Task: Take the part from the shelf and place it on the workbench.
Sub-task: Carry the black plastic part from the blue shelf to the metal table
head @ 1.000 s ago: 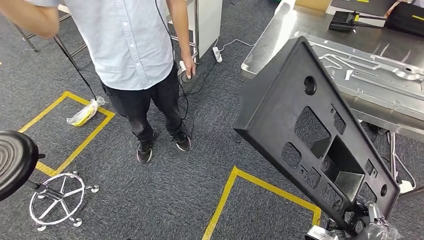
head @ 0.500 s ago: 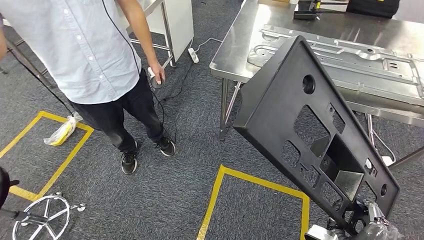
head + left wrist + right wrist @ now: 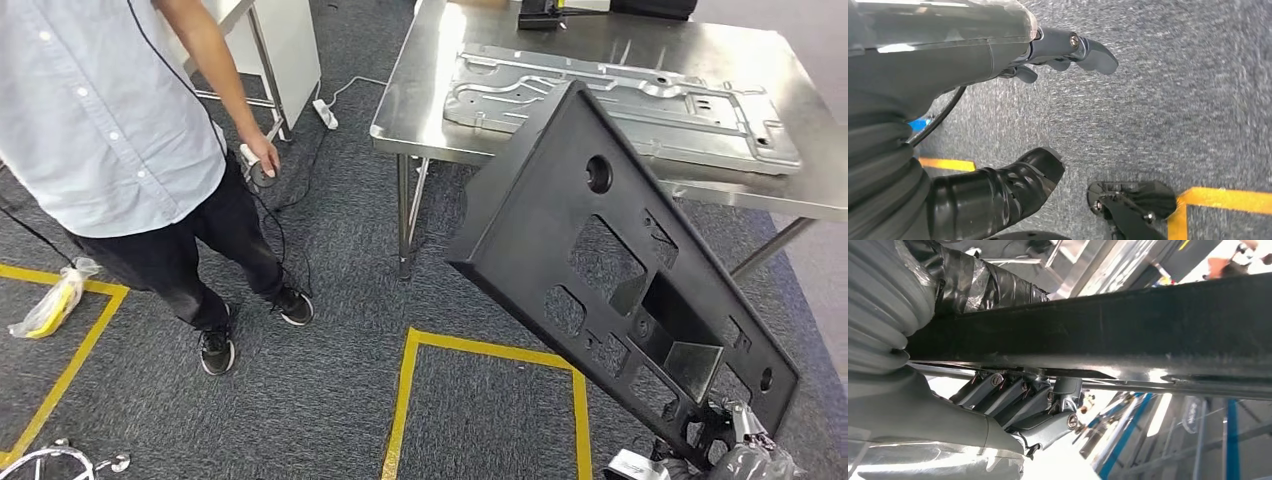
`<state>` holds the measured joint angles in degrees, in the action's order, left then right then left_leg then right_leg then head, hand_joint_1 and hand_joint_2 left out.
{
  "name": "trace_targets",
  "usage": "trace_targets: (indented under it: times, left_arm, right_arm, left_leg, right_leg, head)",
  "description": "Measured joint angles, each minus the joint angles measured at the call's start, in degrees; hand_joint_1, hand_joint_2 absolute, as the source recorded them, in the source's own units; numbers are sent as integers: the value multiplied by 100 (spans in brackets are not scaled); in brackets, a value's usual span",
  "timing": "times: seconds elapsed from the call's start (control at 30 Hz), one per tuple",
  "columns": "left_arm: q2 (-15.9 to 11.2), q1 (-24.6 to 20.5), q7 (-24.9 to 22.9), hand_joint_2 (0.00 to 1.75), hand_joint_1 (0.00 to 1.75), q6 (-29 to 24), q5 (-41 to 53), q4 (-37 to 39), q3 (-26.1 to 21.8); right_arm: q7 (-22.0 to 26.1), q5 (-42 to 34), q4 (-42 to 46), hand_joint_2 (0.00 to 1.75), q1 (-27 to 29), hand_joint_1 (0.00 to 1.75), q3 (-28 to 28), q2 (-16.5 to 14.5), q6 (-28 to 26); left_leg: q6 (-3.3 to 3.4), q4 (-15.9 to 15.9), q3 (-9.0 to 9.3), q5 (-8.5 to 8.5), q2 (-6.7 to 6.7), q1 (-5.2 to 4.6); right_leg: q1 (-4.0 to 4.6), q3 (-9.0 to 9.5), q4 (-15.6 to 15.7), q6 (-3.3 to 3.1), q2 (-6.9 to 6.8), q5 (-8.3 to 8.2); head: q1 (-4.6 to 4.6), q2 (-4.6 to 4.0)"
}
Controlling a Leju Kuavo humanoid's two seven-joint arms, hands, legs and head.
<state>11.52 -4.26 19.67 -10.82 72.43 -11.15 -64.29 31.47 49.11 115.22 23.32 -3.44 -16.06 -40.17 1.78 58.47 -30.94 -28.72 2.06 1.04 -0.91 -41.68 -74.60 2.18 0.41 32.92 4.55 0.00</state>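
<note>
One black plastic part [image 3: 610,290], a large flat panel pierced by many cut-outs and a round hole, is held tilted in the air in front of the steel surface [image 3: 420,90], its upper corner overlapping the surface's near edge in the head view and its lower end down at the right robot hand [image 3: 745,455]. That robot hand is clamped on the part's lower edge: in the right wrist view its grey fingers [image 3: 1023,400] curl under the black edge [image 3: 1128,325] while the taped thumb [image 3: 978,282] lies on the other side. The left robot hand [image 3: 1058,52] hangs over the grey carpet [image 3: 1173,100] with nothing in it, its fingers loosely spread. On the surface lies one pressed sheet-metal panel [image 3: 620,100], and at the far edge there are dark objects too cropped to identify. One person [image 3: 110,140] in a light shirt and dark trousers stands on the carpet to the left, with a small dark device [image 3: 262,172] in one hand. Yellow tape lines [image 3: 480,350] mark rectangles on the floor, and one power strip [image 3: 322,112] lies near the surface's leg.
</note>
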Motion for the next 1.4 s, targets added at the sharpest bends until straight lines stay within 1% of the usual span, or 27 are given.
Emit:
trace_targets:
  times: [0.07,0.13,0.2,0.27,0.33,0.4,0.43,0.47,0.5,0.53,0.6,0.63,0.7,0.77,0.8,0.87,0.93,0.97,1.0,1.03,1.07,1.13,1.17,1.23,1.3,1.37,1.4]
  left_arm:
    - [1,-6,4,175,0,4,0,0,0]
    - [2,-9,4,175,0,6,0,0,0]
    - [2,-16,4,175,0,7,-1,0,0]
    - [2,-30,4,175,0,7,-2,0,0]
    - [2,-34,4,175,0,7,-2,0,-1]
    - [2,-25,4,175,0,7,-2,0,-1]
    - [2,-17,3,175,0,7,-2,0,0]
    - [2,-8,-1,175,0,7,-2,0,0]
    - [2,0,-4,175,0,7,-2,0,0]
    - [2,4,-8,175,0,7,-2,0,-1]
    - [1,5,-8,175,0,10,-2,0,-1]
    - [-2,5,-5,175,0,13,-2,0,-1]
    - [-7,-9,2,175,0,18,-2,0,-1]
    - [-9,-32,6,175,0,21,-1,0,-1]
    - [-8,-38,8,175,0,26,0,0,-1]
    - [-3,-34,17,175,0,41,2,0,-1]
    - [-3,-17,46,175,0,80,11,0,-1]
    - [-5,-8,71,175,0,114,18,0,-1]
    - [-7,-2,102,175,0,157,24,0,-1]
    - [-9,-2,132,175,0,202,26,0,-1]
    - [-11,-5,155,175,0,250,24,0,-1]
    - [-11,-11,183,175,0,326,18,0,-1]
    - [-13,-12,191,175,0,354,17,0,-1]
    - [-19,-16,198,175,0,381,19,0,-1]
    - [-26,-25,201,175,0,389,20,0,-1]
    - [-36,-30,205,175,0,391,20,0,-1]
    - [-42,-27,207,175,0,391,20,0,-1]
  right_arm:
    - [-3,0,-5,175,0,175,0,4,0]
    - [-5,0,-5,175,-8,175,0,6,0]
    - [-8,0,-4,175,-10,175,0,11,0]
    - [-9,1,-3,175,-2,175,-1,16,0]
    - [-9,2,-2,175,-2,175,-1,17,0]
    - [-9,3,-3,175,-9,175,1,18,0]
    - [-9,4,-4,175,-12,175,1,18,0]
    - [-10,4,-5,175,-12,175,0,19,0]
    - [-10,4,-7,175,-10,175,0,20,0]
    - [-10,5,-9,175,-9,175,0,20,0]
    - [-10,10,-10,175,-9,175,0,21,0]
    - [-10,14,-12,175,-13,175,0,21,0]
    - [-14,23,-18,175,-15,175,1,21,0]
    - [-25,36,-21,175,-8,175,1,23,0]
    - [-31,44,-21,175,-1,175,1,25,0]
    - [-36,59,-22,175,-10,175,1,30,0]
    - [-37,73,-31,175,-26,175,1,41,0]
    - [-43,76,-42,175,-28,175,3,54,1]
    - [-56,72,-58,175,-26,175,10,76,2]
    - [-74,62,-74,175,-25,175,24,105,3]
    - [-95,50,-89,175,-25,175,49,139,4]
    - [-116,65,-106,175,-38,175,116,192,5]
    - [-111,112,-109,175,-49,175,147,205,5]
    - [-75,252,-119,175,-67,175,181,211,5]
    - [-32,336,-127,175,-69,175,192,211,4]
    - [-4,346,-130,175,-79,175,206,211,4]
    - [4,339,-131,175,-87,175,216,211,4]
  left_leg:
    - [-26,0,47,-34,123,0]
    - [-76,0,97,-75,217,-18]
    - [-133,-9,131,-100,299,-36]
    - [-191,-24,175,-129,355,-36]
    - [-229,189,119,-303,196,-24]
    - [-240,822,-170,-651,-43,-6]
    - [-248,1193,-359,-801,-99,-2]
    - [-256,1461,-508,-863,-126,-2]
    - [-260,1550,-579,-815,-139,-2]
    - [-255,1409,-545,-647,-154,-1]
    - [-218,703,-270,-203,-298,-1]
    - [-196,366,-141,-67,-410,0]
    - [-158,75,-33,-16,-548,-15]
    - [-110,33,-12,-3,-484,-24]
    - [-75,2,8,18,-432,-17]
    - [-8,-63,39,55,-316,5]
    - [18,-72,46,52,-210,-8]
    - [19,-68,46,43,-163,-13]
    - [15,-63,48,33,-122,-15]
    - [7,-57,54,21,-90,-15]
    - [-6,-51,65,8,-68,-15]
    - [-45,-43,95,-24,-38,-24]
    - [-72,-44,106,-38,-30,-30]
    - [-134,-60,122,-50,-19,-38]
    - [-198,-66,146,-69,-24,-28]
    - [-235,166,61,-234,-68,-18]
    - [-243,459,-76,-394,-101,-9]
  right_leg:
    - [3,330,630,-25,-115,-369]
    - [62,685,1307,-94,-333,-585]
    - [118,758,1488,-155,-397,-580]
    - [103,763,1530,-208,-279,-600]
    - [62,804,1599,-281,-166,-630]
    - [47,826,1625,-332,-61,-640]
    - [51,824,1621,-344,-1,-637]
    - [55,824,1613,-349,69,-633]
    - [60,827,1602,-350,145,-628]
    - [62,833,1588,-349,225,-620]
    - [58,846,1554,-328,370,-599]
    - [61,841,1527,-307,434,-587]
    - [53,808,1501,-246,530,-583]
    - [37,781,1509,-168,618,-599]
    - [34,765,1483,-135,582,-582]
    - [40,616,1178,-88,347,-395]
    - [26,282,508,-50,91,-63]
    - [13,124,199,-29,42,45]
    - [-2,41,40,-13,15,59]
    - [-16,69,96,-6,-1,-36]
    - [-26,208,361,-7,-16,-214]
    - [-19,609,1123,-43,-69,-521]
    - [-1,743,1383,-68,-88,-585]
    - [43,810,1525,-114,-95,-568]
    - [40,824,1565,-167,-73,-578]
    - [18,871,1629,-239,-60,-594]
    - [11,892,1647,-273,-59,-595]
  head:
    - [1,0]
    - [0,0]
    - [-2,0]
    - [-3,0]
    - [-6,0]
    - [-10,0]
    - [-13,0]
    - [-13,0]
    - [-13,0]
    - [-13,0]
    - [-13,0]
    - [-12,0]
    - [-11,0]
    - [-13,0]
    - [-10,0]
    - [7,0]
    - [22,0]
    - [22,0]
    - [22,0]
    - [22,0]
    - [23,0]
    - [24,0]
    - [22,0]
    - [21,0]
    - [19,0]
    - [12,0]
    - [7,0]
